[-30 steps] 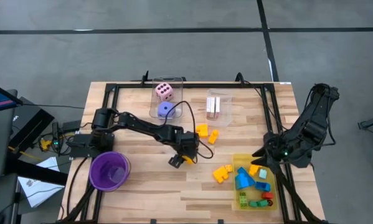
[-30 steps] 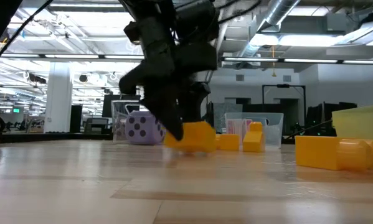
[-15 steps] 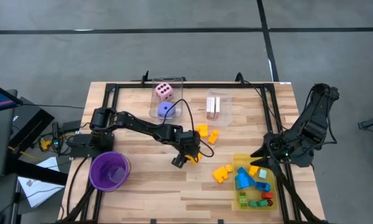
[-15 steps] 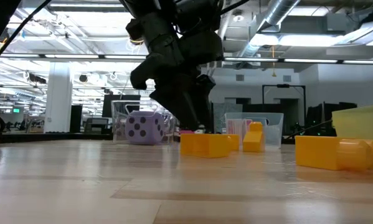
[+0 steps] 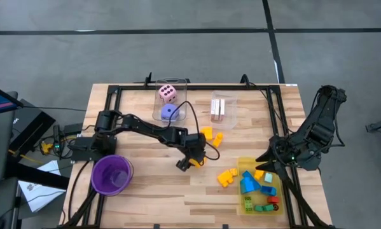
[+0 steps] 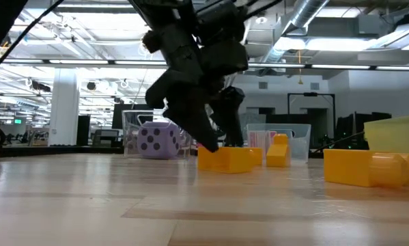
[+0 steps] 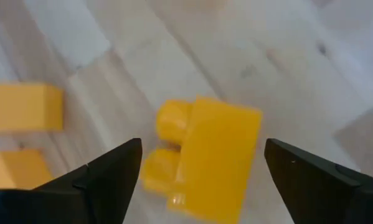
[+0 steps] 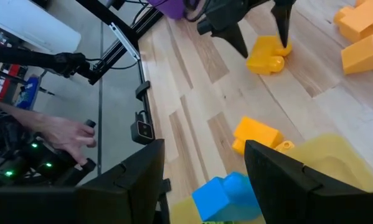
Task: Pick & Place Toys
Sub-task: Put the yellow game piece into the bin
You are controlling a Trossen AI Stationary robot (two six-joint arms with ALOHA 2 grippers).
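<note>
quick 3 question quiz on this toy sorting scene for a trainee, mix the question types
1. True or false: the left gripper is clamped shut on the yellow block.
2. Which container holds the purple dotted die? A) yellow tray B) clear box C) purple cup
3. Fill in: the right gripper hangs at the edge of the ____ tray.

Key
1. False. Its fingers stand open on either side of the block, which lies on the table.
2. B, the clear box, together with the pink die.
3. Yellow.
</note>
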